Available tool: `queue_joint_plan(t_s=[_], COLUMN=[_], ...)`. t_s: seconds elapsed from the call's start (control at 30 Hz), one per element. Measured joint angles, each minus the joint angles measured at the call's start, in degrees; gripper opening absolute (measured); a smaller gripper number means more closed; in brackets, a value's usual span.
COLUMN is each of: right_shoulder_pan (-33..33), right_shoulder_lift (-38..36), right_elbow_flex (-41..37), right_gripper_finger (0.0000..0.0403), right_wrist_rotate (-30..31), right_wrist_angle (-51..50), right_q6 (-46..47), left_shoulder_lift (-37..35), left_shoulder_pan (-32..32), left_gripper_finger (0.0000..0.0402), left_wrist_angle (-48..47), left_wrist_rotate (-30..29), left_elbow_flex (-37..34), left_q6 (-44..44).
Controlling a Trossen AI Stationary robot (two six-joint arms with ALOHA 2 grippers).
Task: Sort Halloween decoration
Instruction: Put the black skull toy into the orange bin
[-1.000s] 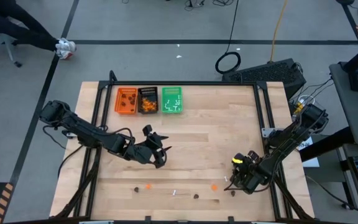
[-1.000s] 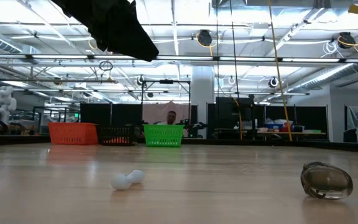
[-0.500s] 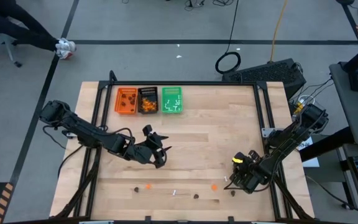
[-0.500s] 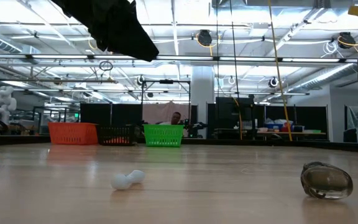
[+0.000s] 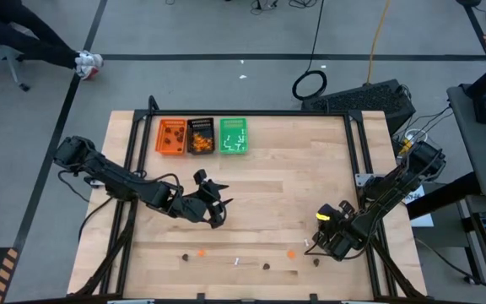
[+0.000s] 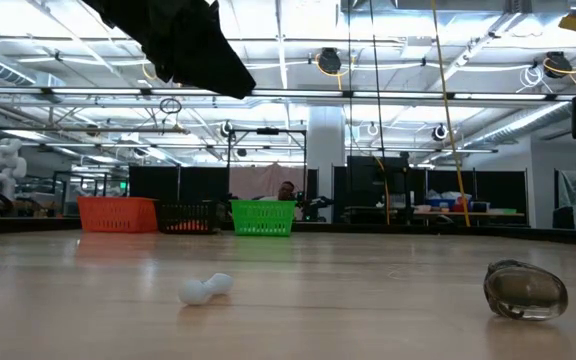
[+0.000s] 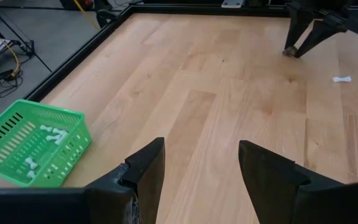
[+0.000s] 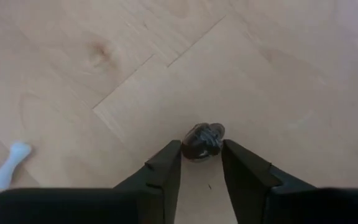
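From above the table [image 5: 294,169], you see three trays at the far edge: the orange tray [image 5: 171,136], the black tray [image 5: 201,136] and the green tray [image 5: 233,136], side by side with trinkets in each. Your left gripper [image 5: 216,207] waits over the table's left half, its jaws spread and empty. Your right gripper [image 5: 317,249] is low at the near right, by a dark brown blob [image 5: 317,260]. An orange blob [image 5: 291,252], another dark blob [image 5: 266,266] and a white stick [image 5: 237,261] lie loose along the near edge.

At table height, you see a white stick [image 6: 205,288] lying on the wood and a dark glossy blob [image 6: 525,291] to the right, with the three trays far behind.

From your left wrist, the fingers [image 7: 146,171] stand wide apart over bare wood; the green tray [image 7: 33,142] holds white sticks.

From your right wrist, the jaws flank a dark brown blob [image 8: 203,141], both fingers [image 8: 168,163] close against its sides; whether they grip it, you cannot tell. A white stick [image 8: 9,165] lies off to one side.
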Motion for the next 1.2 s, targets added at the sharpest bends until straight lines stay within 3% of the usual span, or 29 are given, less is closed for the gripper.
queue_joint_plan(t_s=[0.33, 0.47, 0.63, 0.97, 1.2], right_shoulder_pan=[-0.02, -0.17, -1.37, -1.75, -1.84], right_shoulder_lift=[0.0, 0.0, 0.0, -0.13, 0.03], right_elbow_flex=[-0.02, -0.04, -0.82, -1.46, -1.68], right_gripper_finger=[0.0177, 0.0182, 0.0149, 0.0044, 0.0044], right_wrist_rotate=[1.88, 1.92, 1.9, 2.16, 6.21], right_wrist_angle=[-0.69, -1.42, -0.91, 0.37, 4.74], right_q6=[4.15, 4.15, 4.15, 0.34, -6.59], left_shoulder_lift=[0.0, 0.0, 0.0, 0.0, 0.0], left_shoulder_pan=[0.01, 0.0, 0.0, 0.0, 0.0], left_gripper_finger=[0.0203, 0.0203, 0.0203, 0.0203, 0.0203], left_wrist_angle=[0.0, 0.0, 0.0, 0.0, 0.03], left_wrist_rotate=[0.0, 0.02, 0.02, 0.02, 0.02], left_elbow_flex=[0.0, 0.0, 0.0, 0.0, 0.0], left_q6=[-0.14, -0.14, -0.11, 0.04, 0.09])
